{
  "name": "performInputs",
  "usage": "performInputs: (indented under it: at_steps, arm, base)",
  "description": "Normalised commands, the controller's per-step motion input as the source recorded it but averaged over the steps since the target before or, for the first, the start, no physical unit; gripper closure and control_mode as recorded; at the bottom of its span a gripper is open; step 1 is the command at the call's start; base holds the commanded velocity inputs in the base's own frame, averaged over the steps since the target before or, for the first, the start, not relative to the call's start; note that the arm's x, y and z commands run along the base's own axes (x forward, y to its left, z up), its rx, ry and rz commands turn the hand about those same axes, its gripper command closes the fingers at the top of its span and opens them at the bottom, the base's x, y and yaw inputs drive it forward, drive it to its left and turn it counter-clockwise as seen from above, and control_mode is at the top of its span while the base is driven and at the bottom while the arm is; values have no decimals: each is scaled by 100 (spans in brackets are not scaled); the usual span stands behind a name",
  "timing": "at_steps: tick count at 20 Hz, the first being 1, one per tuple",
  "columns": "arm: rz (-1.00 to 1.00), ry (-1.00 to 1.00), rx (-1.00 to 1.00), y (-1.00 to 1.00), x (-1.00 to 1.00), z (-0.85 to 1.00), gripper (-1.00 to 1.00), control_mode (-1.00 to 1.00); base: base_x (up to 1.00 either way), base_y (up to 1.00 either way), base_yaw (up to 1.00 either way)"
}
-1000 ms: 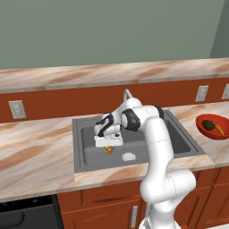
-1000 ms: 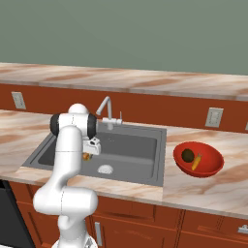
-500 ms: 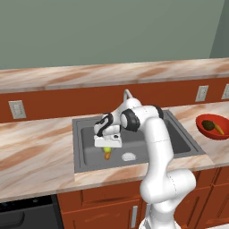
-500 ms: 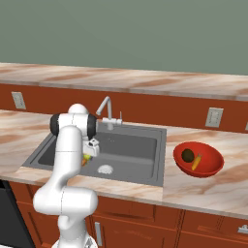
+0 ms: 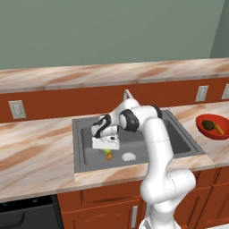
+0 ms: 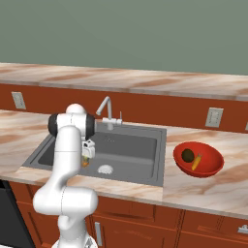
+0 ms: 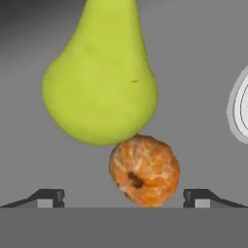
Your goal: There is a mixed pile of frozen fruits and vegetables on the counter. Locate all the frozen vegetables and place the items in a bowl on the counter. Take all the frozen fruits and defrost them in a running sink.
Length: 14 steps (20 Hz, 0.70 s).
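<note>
Your two-finger pincer (image 7: pixel 124 196) hangs low inside the sink with its dark fingertips (image 7: pixel 48 196) spread wide apart, clamped on nothing. Between and just beyond them the small orange-brown round fruit (image 7: pixel 144 170) lies on the basin floor, free of both tips. Touching its far side is the yellow-green pear-shaped fruit (image 7: pixel 100 80), also on the floor. The round pale drain (image 7: pixel 240 109) sits off to one side, cut by the frame edge.

From the left base view the hand (image 5: pixel 106 142) hovers over the large dark grey rectangular sink (image 5: pixel 85 129), a yellow-orange speck beneath it. On the right, the shallow glossy red bowl (image 6: pixel 213 160) rests on the beige-and-pink marbled counter (image 6: pixel 203 193), holding the dark brown round lump (image 6: pixel 188 155) and the slim orange carrot (image 6: pixel 196 162).

Progress, as a judgement: both vegetables look bowled, both fruits look delivered to the sink. What's likely left is running water from the thin silver gooseneck faucet (image 6: pixel 104 109).

Hard to tell: you can't see any water stream, so whether the tap is on is unclear. The arm covers the faucet from the left base view. The fruits are tiny blobs in both base views.
</note>
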Motion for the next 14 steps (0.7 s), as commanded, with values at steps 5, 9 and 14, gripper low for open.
performInputs:
  at_steps: [5,9,14]
  arm:
    - [-9,-3,-5,7,-36,47,-100,-100]
    - [-8,-14,0,-6,-32,57,-100,-100]
    - [-5,-8,0,0,-29,77,-100,-100]
  base:
    - [0,0,0]
    - [0,0,0]
    - [0,0,0]
